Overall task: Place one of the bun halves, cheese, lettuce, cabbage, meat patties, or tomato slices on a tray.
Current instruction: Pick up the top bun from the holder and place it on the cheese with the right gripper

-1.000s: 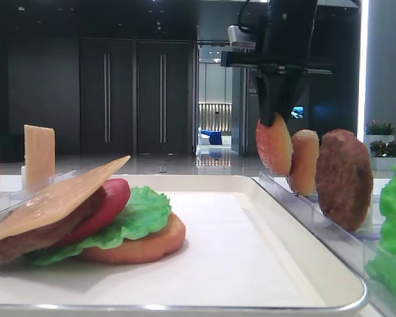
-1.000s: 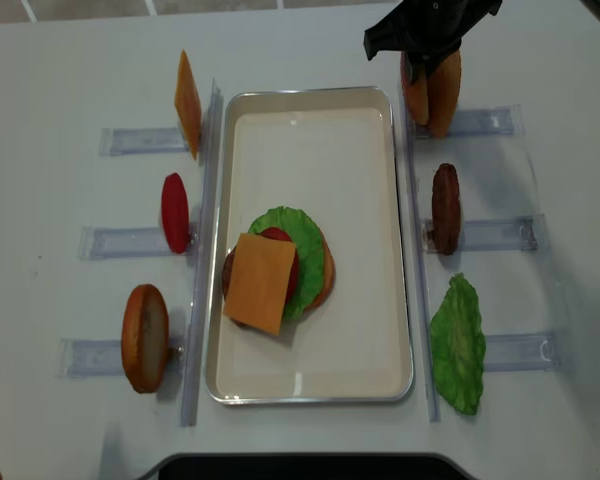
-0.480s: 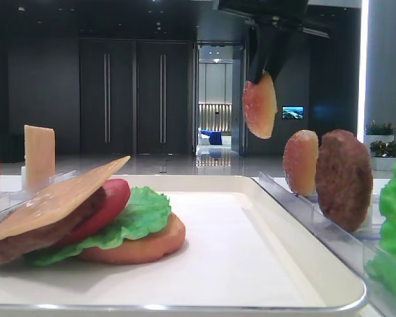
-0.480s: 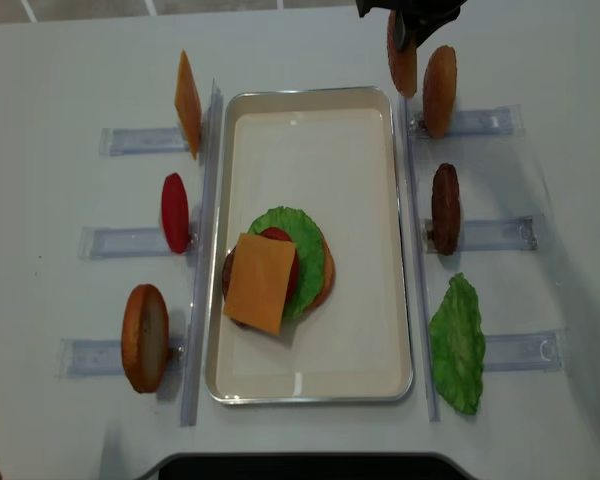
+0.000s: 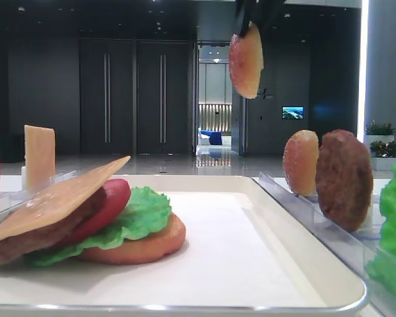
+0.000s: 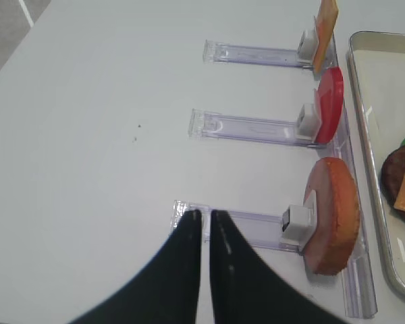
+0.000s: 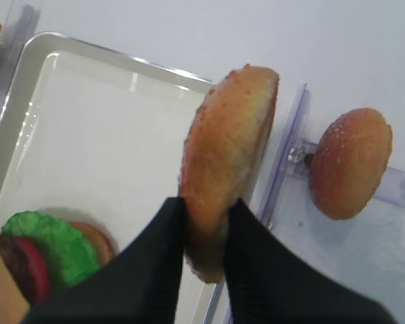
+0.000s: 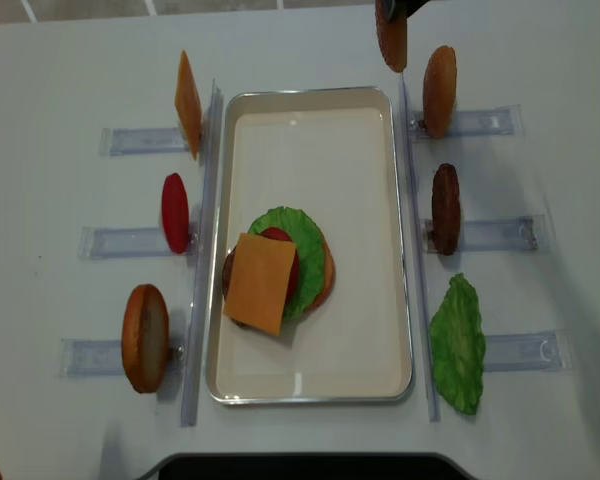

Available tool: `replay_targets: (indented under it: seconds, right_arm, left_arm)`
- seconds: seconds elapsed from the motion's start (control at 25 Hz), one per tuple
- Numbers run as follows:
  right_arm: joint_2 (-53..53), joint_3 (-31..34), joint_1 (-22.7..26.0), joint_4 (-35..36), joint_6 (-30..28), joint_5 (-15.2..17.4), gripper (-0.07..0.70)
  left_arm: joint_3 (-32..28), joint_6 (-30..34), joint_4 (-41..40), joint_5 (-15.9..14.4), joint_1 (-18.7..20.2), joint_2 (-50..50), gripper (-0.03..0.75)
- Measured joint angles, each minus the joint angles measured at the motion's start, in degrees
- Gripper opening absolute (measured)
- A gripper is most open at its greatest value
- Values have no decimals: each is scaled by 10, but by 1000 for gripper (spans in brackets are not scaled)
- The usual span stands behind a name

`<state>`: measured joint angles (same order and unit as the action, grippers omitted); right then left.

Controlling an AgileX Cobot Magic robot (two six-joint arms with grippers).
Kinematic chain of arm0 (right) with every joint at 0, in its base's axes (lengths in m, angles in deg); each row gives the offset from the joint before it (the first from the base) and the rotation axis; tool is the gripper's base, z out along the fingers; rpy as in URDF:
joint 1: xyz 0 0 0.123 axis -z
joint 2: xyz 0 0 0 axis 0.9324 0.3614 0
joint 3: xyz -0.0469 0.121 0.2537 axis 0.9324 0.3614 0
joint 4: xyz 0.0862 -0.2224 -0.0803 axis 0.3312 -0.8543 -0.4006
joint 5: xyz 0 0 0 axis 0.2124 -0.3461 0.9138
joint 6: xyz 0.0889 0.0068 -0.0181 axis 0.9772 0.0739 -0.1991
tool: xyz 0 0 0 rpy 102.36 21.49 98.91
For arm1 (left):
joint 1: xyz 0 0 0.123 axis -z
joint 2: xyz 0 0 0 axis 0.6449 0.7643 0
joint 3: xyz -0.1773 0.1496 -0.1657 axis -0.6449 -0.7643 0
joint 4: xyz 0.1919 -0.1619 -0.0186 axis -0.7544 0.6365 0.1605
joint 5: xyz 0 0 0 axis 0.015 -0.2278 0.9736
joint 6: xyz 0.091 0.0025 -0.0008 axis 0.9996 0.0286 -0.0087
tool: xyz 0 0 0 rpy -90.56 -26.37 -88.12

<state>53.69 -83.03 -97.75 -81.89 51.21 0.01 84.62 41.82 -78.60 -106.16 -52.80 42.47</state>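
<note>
My right gripper (image 7: 206, 206) is shut on a golden-brown bun half (image 7: 226, 155), holding it on edge in the air. From overhead the bun half (image 8: 390, 35) hangs just beyond the far right corner of the cream tray (image 8: 310, 150). The front view shows the same bun half (image 5: 246, 59) high above the tray rim. On the tray lies a stack with a cheese slice (image 8: 260, 283) on top, over a patty, a tomato slice, lettuce (image 8: 305, 235) and a bun bottom. My left gripper (image 6: 203, 214) is shut and empty over the table, left of a racked bun (image 6: 334, 216).
Clear racks flank the tray. The right racks hold a second bun half (image 8: 439, 90), a meat patty (image 8: 445, 208) and a lettuce leaf (image 8: 458, 345). The left racks hold a cheese slice (image 8: 187, 103), a tomato slice (image 8: 175, 212) and a bun (image 8: 145, 337).
My right gripper has lifted the bun half out of its rack, up and a little left toward the tray's far corner. The left gripper has stayed still.
</note>
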Motion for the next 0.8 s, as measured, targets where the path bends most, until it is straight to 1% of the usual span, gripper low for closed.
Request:
replay_targets:
  seconds: [0.12, 0.4, 0.56, 0.64, 0.8]
  right_arm:
    - [-35, 55, -12, -1, 16, -1, 135]
    - [-141, 210, -27, 2, 46, 1, 128]
    - [-192, 282, -40, 17, 65, -14, 127]
    - [-203, 300, -52, 18, 76, -13, 127]
    - [-212, 303, -72, 19, 103, -14, 127]
  left_arm:
    - [0, 0, 0, 0, 0, 0, 30]
    - [0, 0, 0, 0, 0, 0, 30]
    - [0, 0, 0, 0, 0, 0, 30]
    - [0, 0, 0, 0, 0, 0, 30]
    - [0, 0, 0, 0, 0, 0, 30]
